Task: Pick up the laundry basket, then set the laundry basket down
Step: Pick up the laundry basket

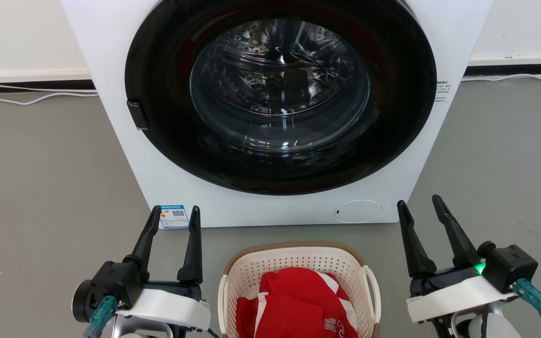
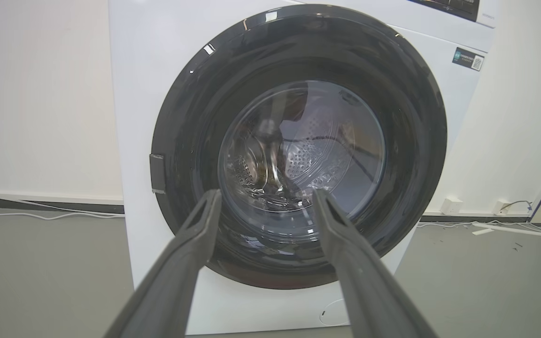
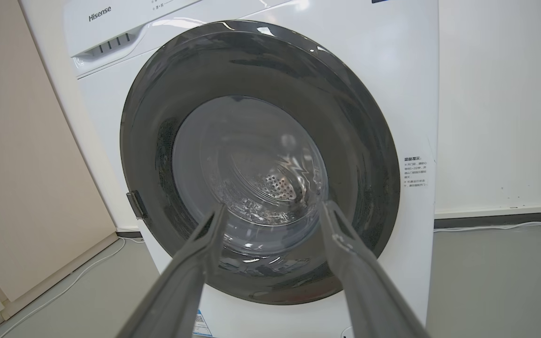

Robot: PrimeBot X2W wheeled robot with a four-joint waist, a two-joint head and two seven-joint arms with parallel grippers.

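A grey smooth floor [image 1: 40, 188] spreads across the room, and on it stands a white front-loading washing machine [image 1: 270, 209] with a broad black round door and a glass porthole, the door shut. Just in front of the machine, near the bottom middle of the head view, sits the laundry basket [image 1: 294, 260], cream-white perforated plastic with rounded corners and a brown woven-look rim, resting on the floor between the two arms. A crumpled red garment with white stripes [image 1: 294, 300] lies inside it. The left gripper [image 1: 175, 210] hangs to the basket's left and the right gripper [image 1: 418, 201] to its right, both with their long dark fingers spread apart and nothing between them, both clear of the basket and pointing toward the washer, as each wrist view also shows. The smallest parts that matter are the white loop handles [image 1: 374, 291] on the basket's sides. My reading is that the pick-up has not yet begun and the arms are only staged; the next move calls for lowering and drawing each gripper inward to its own handle, pinching both, then raising evenly so the load does not tip
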